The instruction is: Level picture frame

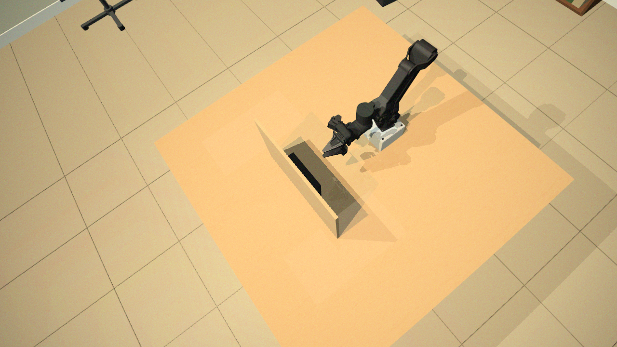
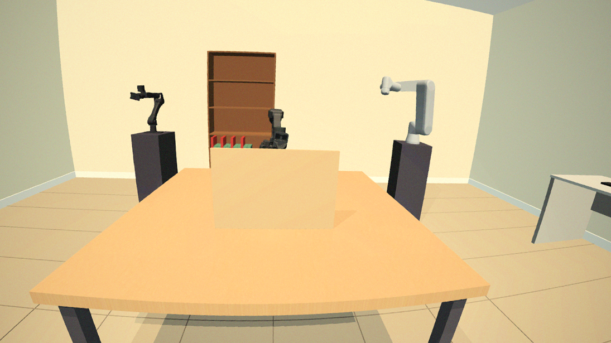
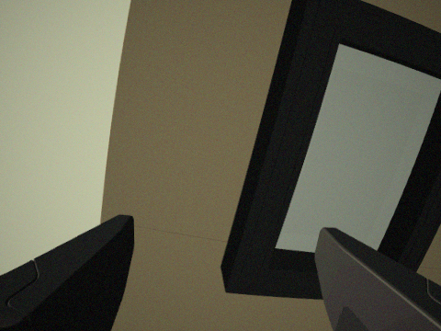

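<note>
The black picture frame [image 1: 307, 173] [image 3: 287, 161] hangs on the inner face of the upright board [image 1: 297, 183] [image 2: 274, 188] [image 3: 184, 115]. In the wrist view it looks slanted, but that view is itself angled, and I cannot tell surely whether the frame is level. Its upper and right parts run out of that view. My gripper [image 1: 324, 153] [image 3: 227, 237] is open and empty, drawn back from the board. In the wrist view the frame's lower left corner shows beyond the gap between the fingers, and the right finger covers part of the bottom bar. The screw and notched strip are hidden.
The board stands on the orange table top [image 1: 452, 193] [image 2: 258, 275] and hides most of the arm in the exterior view. The arm's white base [image 1: 390, 136] is on the other side of the gripper from the board. A bookcase [image 2: 242, 93] and two pedestals stand beyond the table.
</note>
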Robot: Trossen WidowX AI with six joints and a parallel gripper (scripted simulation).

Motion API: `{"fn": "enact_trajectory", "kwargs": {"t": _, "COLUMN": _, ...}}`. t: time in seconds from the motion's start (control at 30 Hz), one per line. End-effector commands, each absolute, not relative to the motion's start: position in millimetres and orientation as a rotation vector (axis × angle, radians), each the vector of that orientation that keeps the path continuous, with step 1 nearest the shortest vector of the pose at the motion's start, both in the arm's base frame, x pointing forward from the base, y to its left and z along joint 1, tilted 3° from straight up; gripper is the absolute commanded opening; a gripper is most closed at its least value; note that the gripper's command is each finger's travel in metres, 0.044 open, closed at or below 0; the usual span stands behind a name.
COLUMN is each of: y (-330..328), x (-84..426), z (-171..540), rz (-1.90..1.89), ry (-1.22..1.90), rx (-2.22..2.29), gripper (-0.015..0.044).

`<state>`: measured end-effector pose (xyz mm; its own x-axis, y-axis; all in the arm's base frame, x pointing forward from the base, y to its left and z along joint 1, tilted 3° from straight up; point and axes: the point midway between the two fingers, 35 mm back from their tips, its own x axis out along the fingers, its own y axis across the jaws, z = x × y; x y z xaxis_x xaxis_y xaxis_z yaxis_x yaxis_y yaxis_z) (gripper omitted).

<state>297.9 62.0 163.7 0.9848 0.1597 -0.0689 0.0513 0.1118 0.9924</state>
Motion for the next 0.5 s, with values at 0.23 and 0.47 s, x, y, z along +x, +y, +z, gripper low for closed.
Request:
{"fn": "enact_trajectory", "kwargs": {"t": 0.23, "y": 61, "x": 266, "z": 249, "rz": 0.106, "ry": 0.144, "rx": 1.448, "gripper": 0.0260}}
{"fn": "enact_trajectory", "kwargs": {"t": 0.47, "y": 62, "x": 269, "z": 246, "rz": 0.110, "ry": 0.144, "rx": 1.453, "gripper": 0.0260}}
